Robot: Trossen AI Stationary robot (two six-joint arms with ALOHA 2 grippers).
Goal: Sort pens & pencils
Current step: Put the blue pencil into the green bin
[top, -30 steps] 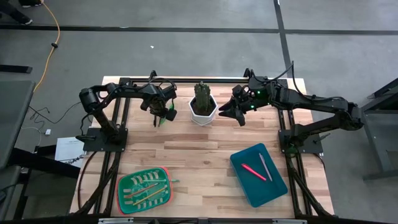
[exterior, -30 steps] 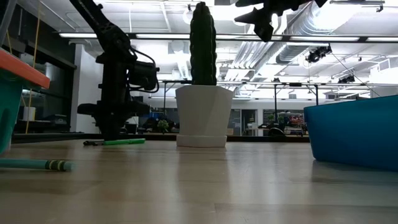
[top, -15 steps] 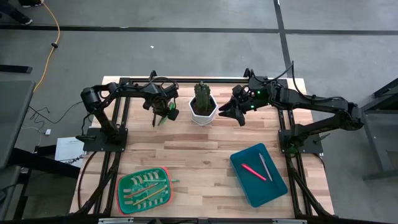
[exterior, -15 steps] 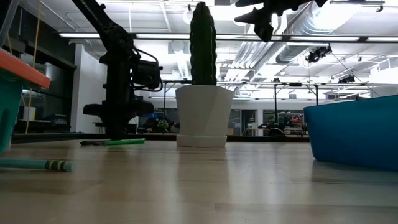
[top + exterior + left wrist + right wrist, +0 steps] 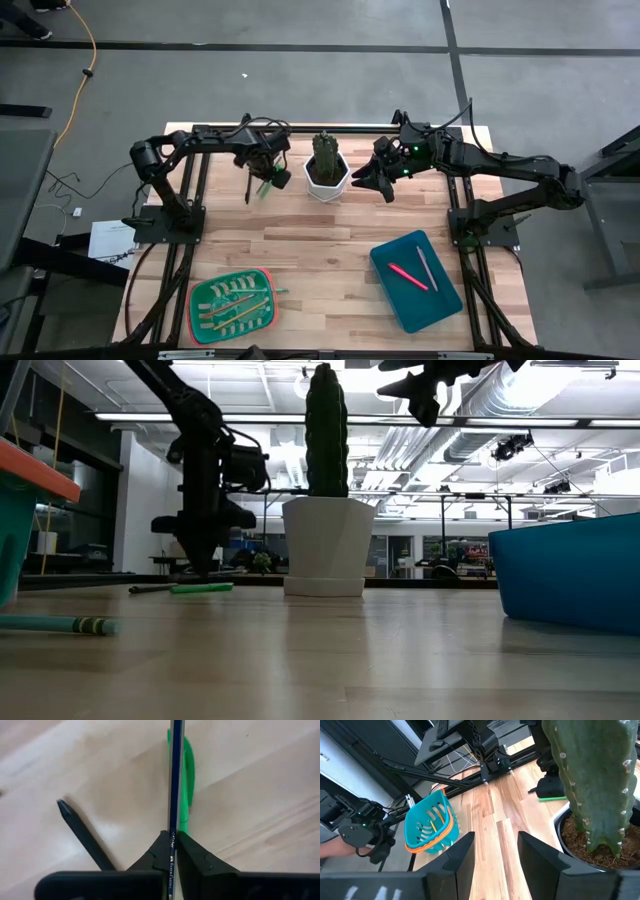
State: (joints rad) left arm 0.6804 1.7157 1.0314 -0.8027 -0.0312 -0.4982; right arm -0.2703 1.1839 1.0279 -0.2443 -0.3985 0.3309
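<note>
We see a dark blue pencil (image 5: 172,795) over a bright green pen (image 5: 186,775), a teal bin (image 5: 417,281) and a white pot (image 5: 327,184).

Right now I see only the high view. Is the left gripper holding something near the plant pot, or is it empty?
Observer: It is not empty. The left wrist view shows the left gripper shut on a slim dark blue pencil.
Operator: Is the green pen also in the grip?
Observer: No. The green pen lies on the wood beyond the pencil, outside the fingers.
Operator: And is the right gripper open?
Observer: Yes. In the right wrist view the right gripper has its fingers apart with nothing between them, next to the cactus.
</note>
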